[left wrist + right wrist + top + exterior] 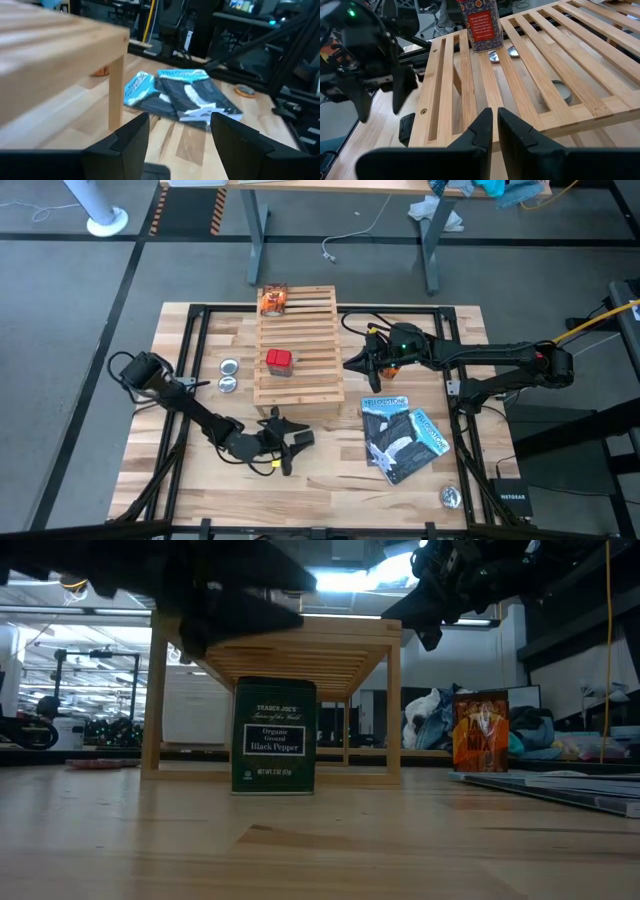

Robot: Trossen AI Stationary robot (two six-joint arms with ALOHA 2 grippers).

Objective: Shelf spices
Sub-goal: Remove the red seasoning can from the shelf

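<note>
The wooden slatted shelf point(300, 350) stands mid-table. A red box point(279, 361) stands upright on its slats and also shows in the right wrist view point(480, 22). An orange-brown packet point(273, 300) stands at the shelf's far end point(480, 730). The dark grey box point(273, 735) stands upright on the table at the shelf's near edge point(271, 417). My left gripper point(293, 448) is open and empty, just in front of that edge, pointing right point(180, 135). My right gripper point(350, 363) is shut and hovers over the shelf's right edge point(494, 127).
Two round silver tins point(229, 375) lie on the table left of the shelf. Blue-and-black booklets point(402, 437) lie to the right of the shelf's near corner, also in the left wrist view point(185, 95). Another small silver tin point(450, 496) sits by the near right corner.
</note>
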